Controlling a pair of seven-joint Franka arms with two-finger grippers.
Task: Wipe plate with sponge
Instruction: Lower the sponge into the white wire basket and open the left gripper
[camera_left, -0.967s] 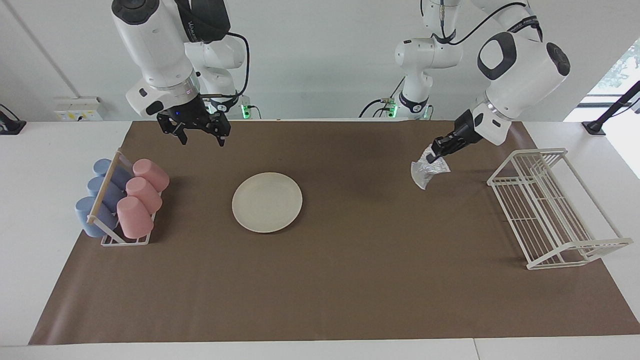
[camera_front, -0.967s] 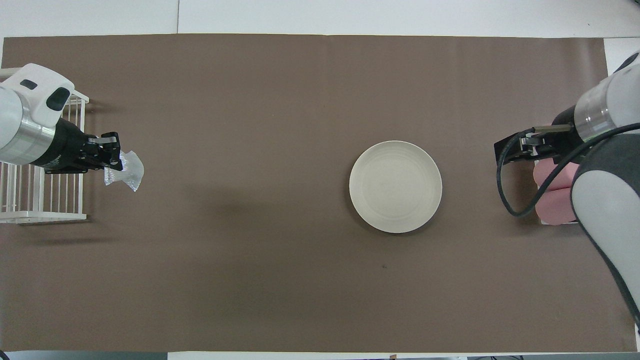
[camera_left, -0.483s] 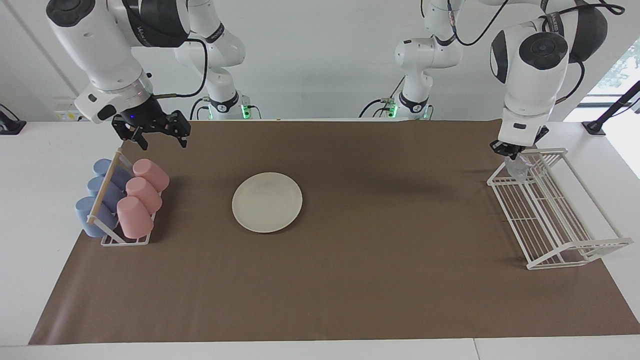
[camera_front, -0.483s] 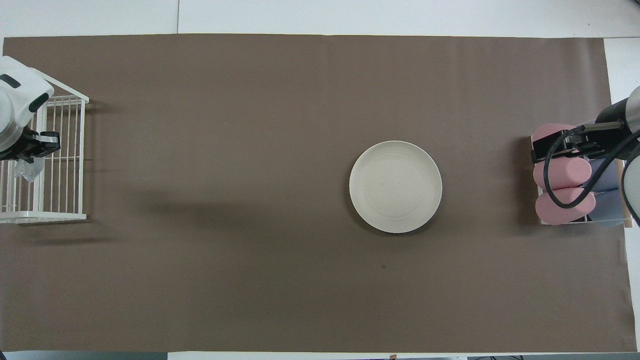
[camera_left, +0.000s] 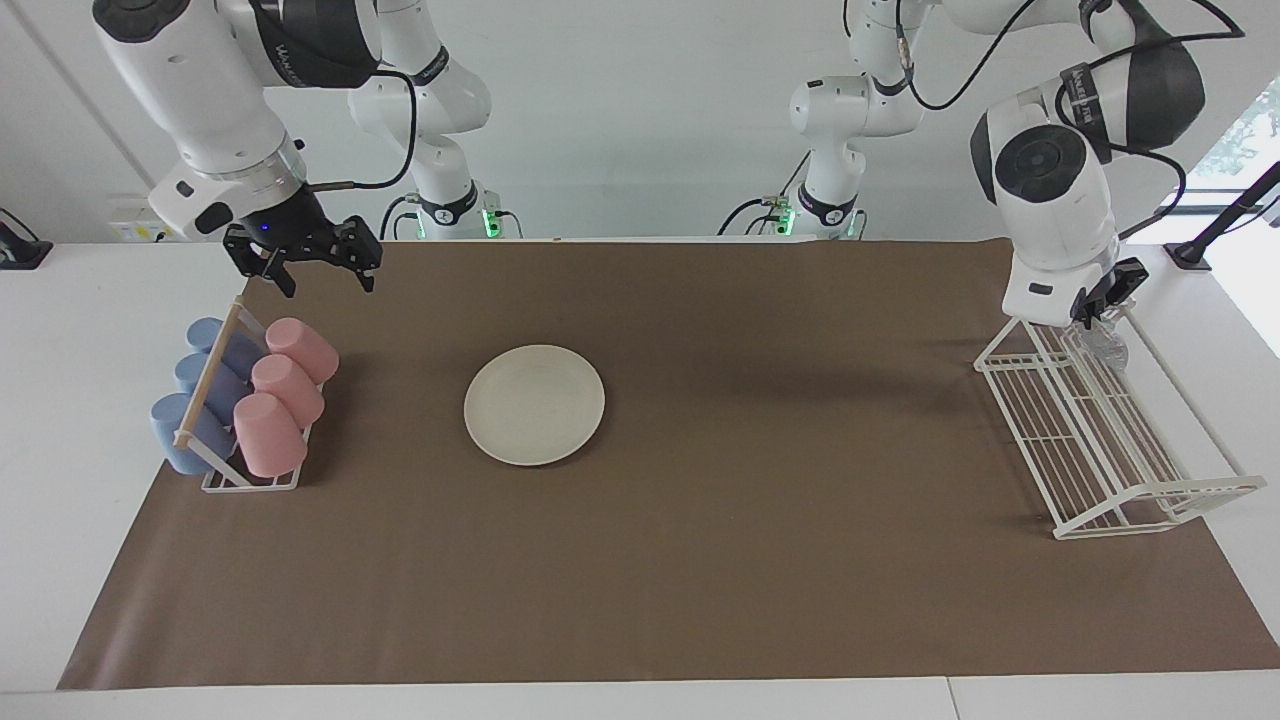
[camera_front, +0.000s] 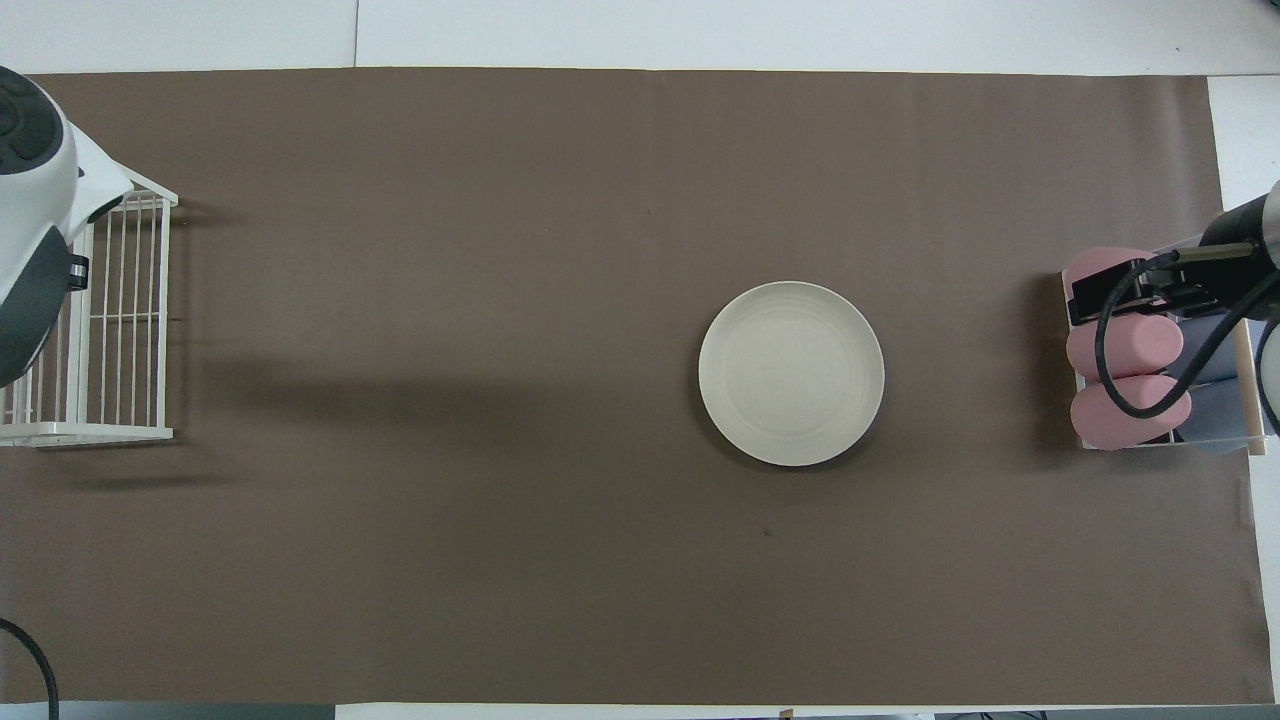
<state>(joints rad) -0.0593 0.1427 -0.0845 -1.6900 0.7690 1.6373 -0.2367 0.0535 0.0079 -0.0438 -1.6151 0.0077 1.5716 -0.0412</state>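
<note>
The cream-white plate (camera_left: 534, 404) lies flat on the brown mat, bare; it also shows in the overhead view (camera_front: 791, 373). My left gripper (camera_left: 1094, 312) is over the robot-side end of the white wire rack (camera_left: 1100, 430). The silvery sponge (camera_left: 1108, 346) shows just below it, among the rack's wires; I cannot tell whether it is held or lies in the rack. In the overhead view the left arm hides both. My right gripper (camera_left: 318, 274) is open and empty, raised over the robot-side end of the cup rack, and it also shows in the overhead view (camera_front: 1085, 300).
A small rack (camera_left: 250, 478) with pink cups (camera_left: 270, 435) and blue cups (camera_left: 185, 430) stands at the right arm's end of the table. The wire rack (camera_front: 110, 320) stands at the left arm's end. The brown mat (camera_left: 760, 520) covers the table between them.
My left gripper carried the sponge from above the mat to the wire rack. My right gripper swung from above the mat toward the cup rack, then nearly stopped. The plate has not moved.
</note>
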